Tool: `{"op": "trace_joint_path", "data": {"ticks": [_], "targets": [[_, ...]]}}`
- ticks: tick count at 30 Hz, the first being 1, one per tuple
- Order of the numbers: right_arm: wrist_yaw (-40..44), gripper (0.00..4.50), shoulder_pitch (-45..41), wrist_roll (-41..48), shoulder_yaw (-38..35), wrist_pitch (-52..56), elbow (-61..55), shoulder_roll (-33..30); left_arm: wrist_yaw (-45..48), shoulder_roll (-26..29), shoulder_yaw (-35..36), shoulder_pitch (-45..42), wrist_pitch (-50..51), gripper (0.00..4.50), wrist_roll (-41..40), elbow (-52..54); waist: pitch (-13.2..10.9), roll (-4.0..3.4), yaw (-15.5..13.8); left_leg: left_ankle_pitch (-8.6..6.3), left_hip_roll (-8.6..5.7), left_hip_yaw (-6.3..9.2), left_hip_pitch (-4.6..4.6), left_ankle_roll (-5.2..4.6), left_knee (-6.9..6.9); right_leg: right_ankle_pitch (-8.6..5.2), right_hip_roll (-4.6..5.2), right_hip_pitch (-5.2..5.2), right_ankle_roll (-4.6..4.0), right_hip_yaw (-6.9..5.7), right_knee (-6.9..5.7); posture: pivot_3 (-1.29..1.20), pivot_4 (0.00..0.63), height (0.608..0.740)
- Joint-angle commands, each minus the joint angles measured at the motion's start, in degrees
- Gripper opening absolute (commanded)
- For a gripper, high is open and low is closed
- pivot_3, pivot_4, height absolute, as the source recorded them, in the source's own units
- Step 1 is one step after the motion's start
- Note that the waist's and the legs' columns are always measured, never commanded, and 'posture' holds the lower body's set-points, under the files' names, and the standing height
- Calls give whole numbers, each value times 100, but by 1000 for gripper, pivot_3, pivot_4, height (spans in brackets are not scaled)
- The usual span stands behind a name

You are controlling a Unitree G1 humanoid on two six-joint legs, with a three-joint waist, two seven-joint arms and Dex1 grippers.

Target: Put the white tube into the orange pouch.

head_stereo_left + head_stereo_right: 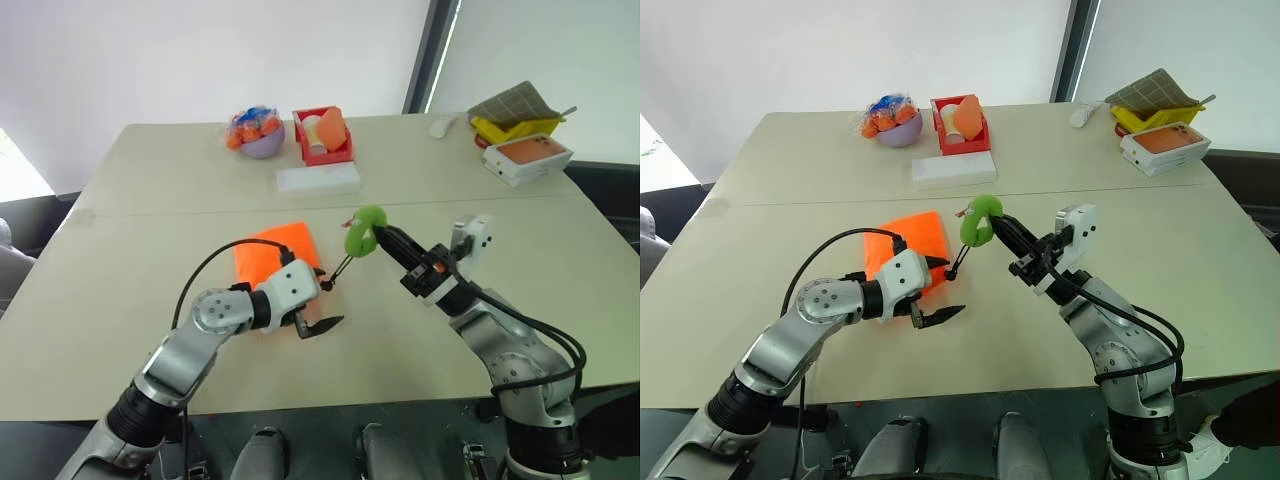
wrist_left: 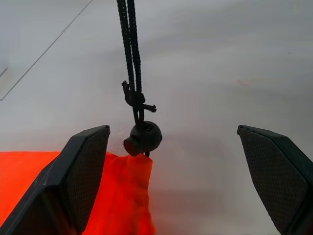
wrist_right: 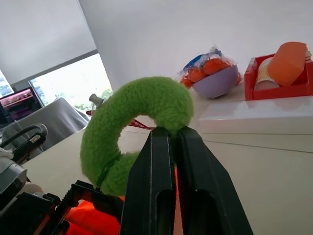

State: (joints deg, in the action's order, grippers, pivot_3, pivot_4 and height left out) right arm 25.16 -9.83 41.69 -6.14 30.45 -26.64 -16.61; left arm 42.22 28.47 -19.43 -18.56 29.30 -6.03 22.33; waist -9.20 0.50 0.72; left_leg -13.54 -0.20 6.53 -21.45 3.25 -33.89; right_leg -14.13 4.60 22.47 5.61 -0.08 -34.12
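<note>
Orange pouch [image 1: 276, 252] lying flat – red basket [image 1: 322, 135] holding items, purple bowl [image 1: 259, 144] filled

A beige table [image 1: 120, 300] is seen; beyond the orange pouch [image 1: 268, 250] are set a flat white box [image 1: 318, 180], red basket [image 1: 322, 135] and purple bowl [image 1: 258, 140].

Left arm hides near part of orange pouch [image 1: 278, 248]; contents of red basket [image 1: 322, 136] too small to tell.
</note>
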Motion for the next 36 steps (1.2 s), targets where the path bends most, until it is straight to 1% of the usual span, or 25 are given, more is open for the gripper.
{"op": "trace_joint_path", "data": {"ticks": [1,9,13,23,35,36], "targets": [[22,0,-116,190,-108,-90,-140,46,-121,-66,26,20,-130,4458,84,88,0,0,0,0,0,0,0,0,0,0,0,0,0,0,0,0,150,740],[-136,0,-217,507,-195,-8,-142,97,-242,-176,7,38,-150,4458,166,51,0,0,-1,0,0,0,0,0,0,0,0,-1,0,0,0,0,150,740],[-305,0,-272,816,-281,107,-116,220,-345,-274,-17,14,-258,4458,270,-59,0,0,-2,0,0,0,0,0,0,0,0,-1,0,0,0,0,150,740],[-323,0,-197,822,-148,150,-169,219,-686,-592,1,11,-424,4458,483,-251,0,-1,2,0,0,0,0,0,0,0,-1,-1,0,0,-1,0,150,740],[-298,0,-200,794,-141,121,-156,187,-626,-665,-17,-26,-435,4458,455,-371,1,-1,-2,0,0,0,1,0,0,0,-1,-1,0,0,-1,0,150,740],[-296,0,-196,793,-141,118,-160,187,-616,-669,-17,-22,-435,4226,443,-368,1,-1,-2,0,0,0,0,0,0,0,-1,-1,0,0,-1,0,150,740]]}}
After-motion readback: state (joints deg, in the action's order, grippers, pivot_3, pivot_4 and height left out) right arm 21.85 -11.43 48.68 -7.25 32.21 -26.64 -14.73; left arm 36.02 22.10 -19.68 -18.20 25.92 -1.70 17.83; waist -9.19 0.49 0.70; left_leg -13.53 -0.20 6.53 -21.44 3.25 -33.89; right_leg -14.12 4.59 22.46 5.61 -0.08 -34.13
